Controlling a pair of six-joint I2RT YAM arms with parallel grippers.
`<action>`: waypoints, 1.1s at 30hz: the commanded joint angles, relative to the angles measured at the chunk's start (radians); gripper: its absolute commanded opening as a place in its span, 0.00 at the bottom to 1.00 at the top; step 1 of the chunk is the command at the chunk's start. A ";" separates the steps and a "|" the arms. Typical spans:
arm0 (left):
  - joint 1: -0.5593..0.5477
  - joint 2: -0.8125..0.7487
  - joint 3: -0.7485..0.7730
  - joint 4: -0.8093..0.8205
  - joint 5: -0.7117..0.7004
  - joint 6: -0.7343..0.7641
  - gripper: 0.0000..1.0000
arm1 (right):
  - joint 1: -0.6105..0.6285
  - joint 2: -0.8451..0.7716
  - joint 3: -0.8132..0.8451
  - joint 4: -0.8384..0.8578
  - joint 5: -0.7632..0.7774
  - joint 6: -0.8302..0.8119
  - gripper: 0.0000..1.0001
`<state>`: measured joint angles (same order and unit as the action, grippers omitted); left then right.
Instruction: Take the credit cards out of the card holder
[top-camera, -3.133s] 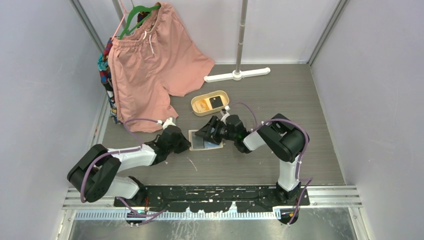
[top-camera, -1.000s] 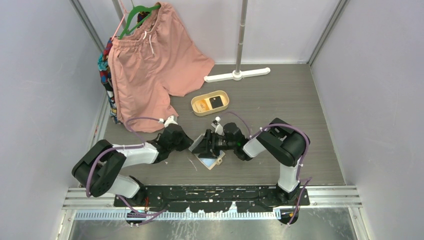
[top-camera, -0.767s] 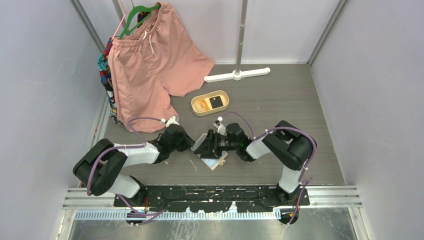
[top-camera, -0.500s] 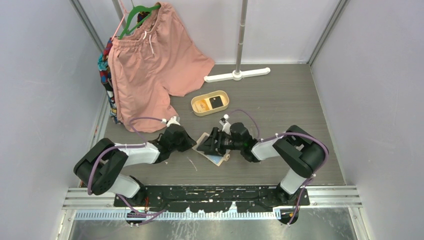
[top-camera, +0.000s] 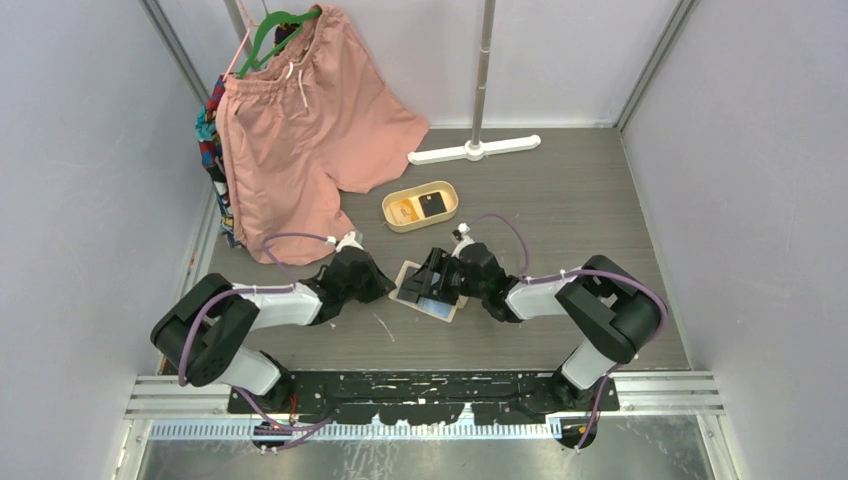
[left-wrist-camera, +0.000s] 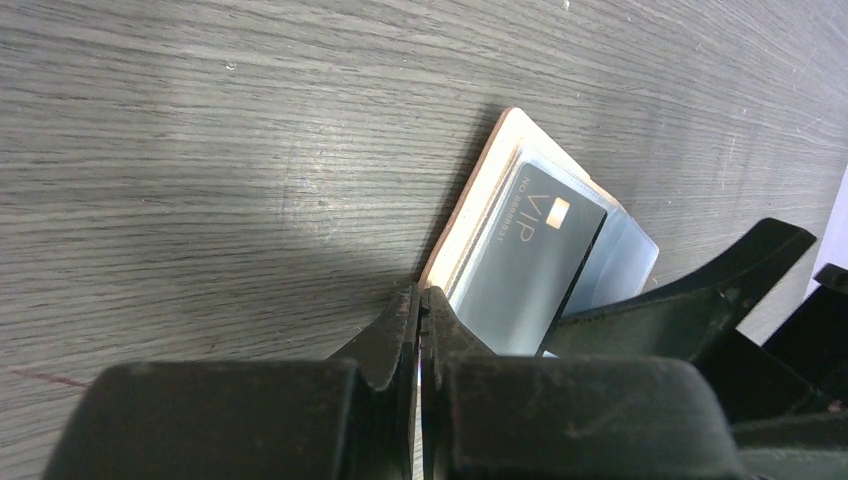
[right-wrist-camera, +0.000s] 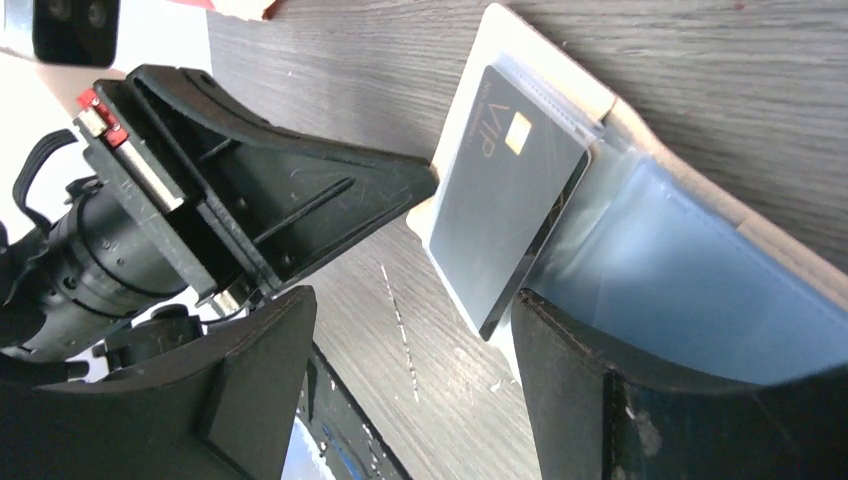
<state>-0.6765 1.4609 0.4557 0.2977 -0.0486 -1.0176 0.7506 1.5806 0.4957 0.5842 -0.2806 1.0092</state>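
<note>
A dark grey plastic credit card (right-wrist-camera: 505, 215) marked VIP, with a gold chip, juts partway out of a clear sleeve in the small beige leather-like folding card holder (left-wrist-camera: 478, 195). The holder lies open, blue lining up, on the grey wood-grain counter (top-camera: 560, 200) between the two arms. The left claw (left-wrist-camera: 420, 300), its black fingers pressed together with nothing visible between them, bears on the holder's near corner and appears to pin it down. The right claw (right-wrist-camera: 415, 300) stands wide, one finger to either side of the card's free end, touching neither as far as the wrist view shows. The step in hand looks to be the drawing of this card. The next move calls for the right claw to close on the exposed end and slide it out along the sleeve while the left holds the holder down. Beyond, an oval tan tray (top-camera: 386, 212) holds an orange card (top-camera: 403, 210) and a black card (top-camera: 433, 203).
</note>
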 joint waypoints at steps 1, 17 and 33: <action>-0.009 0.039 -0.011 -0.101 0.006 0.019 0.00 | -0.003 0.063 0.020 0.147 0.049 0.024 0.77; -0.010 0.056 -0.015 -0.091 0.005 0.018 0.00 | -0.002 0.063 -0.041 0.201 0.170 0.062 0.79; -0.009 0.054 -0.022 -0.092 0.003 0.018 0.00 | -0.011 0.278 -0.043 0.762 -0.065 0.220 0.79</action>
<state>-0.6769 1.4815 0.4572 0.3302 -0.0444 -1.0183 0.7300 1.8034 0.4244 1.0882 -0.2562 1.1553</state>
